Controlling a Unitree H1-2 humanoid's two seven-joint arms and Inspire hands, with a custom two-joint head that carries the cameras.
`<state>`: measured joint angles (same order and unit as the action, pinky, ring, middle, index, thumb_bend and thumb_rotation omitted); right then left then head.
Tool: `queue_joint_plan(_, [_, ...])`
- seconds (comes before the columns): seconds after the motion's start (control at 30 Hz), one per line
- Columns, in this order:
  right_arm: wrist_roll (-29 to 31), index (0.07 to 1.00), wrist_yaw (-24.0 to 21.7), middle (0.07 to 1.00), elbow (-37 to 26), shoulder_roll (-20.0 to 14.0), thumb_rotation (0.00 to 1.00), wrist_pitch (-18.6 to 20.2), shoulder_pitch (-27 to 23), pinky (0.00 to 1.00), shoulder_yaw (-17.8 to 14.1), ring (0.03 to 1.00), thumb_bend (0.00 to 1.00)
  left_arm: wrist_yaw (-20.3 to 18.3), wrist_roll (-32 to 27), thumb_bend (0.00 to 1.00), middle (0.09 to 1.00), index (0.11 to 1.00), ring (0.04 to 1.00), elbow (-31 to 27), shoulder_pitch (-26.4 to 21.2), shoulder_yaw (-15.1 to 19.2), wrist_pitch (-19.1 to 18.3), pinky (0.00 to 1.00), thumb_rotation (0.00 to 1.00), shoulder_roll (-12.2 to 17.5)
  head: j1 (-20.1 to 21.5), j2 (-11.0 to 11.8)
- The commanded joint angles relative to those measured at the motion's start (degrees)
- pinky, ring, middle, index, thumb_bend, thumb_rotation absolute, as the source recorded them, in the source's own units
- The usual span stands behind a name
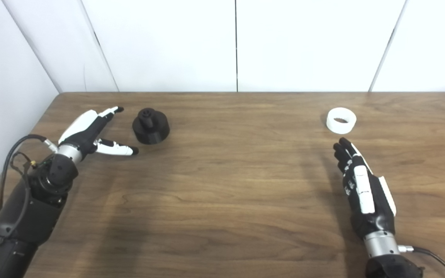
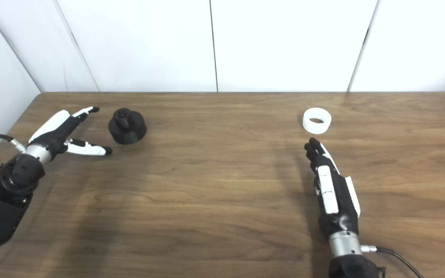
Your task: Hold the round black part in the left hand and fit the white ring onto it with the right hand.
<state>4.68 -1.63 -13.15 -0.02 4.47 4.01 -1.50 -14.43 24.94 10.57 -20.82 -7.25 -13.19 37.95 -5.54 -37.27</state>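
- My left hand is over the left part of the wooden table, spread wide with fingers and thumb well apart, holding nothing.
- The round black part stands upright on the table just beside that hand, its narrow stub on top; it sits at the mouth of the gap between my upper fingers and my thumb, and I do not touch it.
- My right hand is over the right part of the table, fingers stretched out straight and close together, pointing away from me; it grips nothing.
- The white ring lies flat on the table, its hole facing up, just past my right fingertips and apart from them.
- The black part and the ring are well apart, on opposite sides of the table.
- White wall panels rise behind the table's far edge.
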Motion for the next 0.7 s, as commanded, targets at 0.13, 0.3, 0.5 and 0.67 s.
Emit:
queue_joint_plan(0.13, [0.3,0.920,-0.5,0.911,-0.8,-0.3,0.91,-2.5,3.0,1.00,0.0,0.951,0.53,0.2,2.0,0.96,0.989,0.909,1.000,0.5,-4.0,0.0,2.8,0.94,0.30,3.1,-0.2,0.2])
queue_joint_plan(0.3, [0.5,0.918,-0.5,0.906,-0.7,-0.2,0.90,-2.8,3.0,1.00,-0.1,0.944,0.54,0.3,2.0,0.95,0.987,0.879,1.000,1.0,-4.2,0.0,2.9,0.93,0.28,3.0,-0.3,0.3])
queue_joint_plan(0.5, [0.4,0.917,-0.6,0.906,-0.4,-0.3,0.90,-3.4,3.2,1.00,-0.1,0.940,0.54,0.4,2.6,0.92,0.979,0.866,1.000,3.0,-5.3,-0.2,3.8,0.91,0.28,3.0,-0.3,0.4])
queue_joint_plan(0.67, [0.4,0.923,-0.7,0.911,-0.4,-0.5,0.91,-3.4,3.4,1.00,0.0,0.950,0.54,0.4,3.4,0.94,0.977,0.870,1.000,4.5,-6.6,-0.8,4.0,0.89,0.31,3.1,-0.3,0.6])
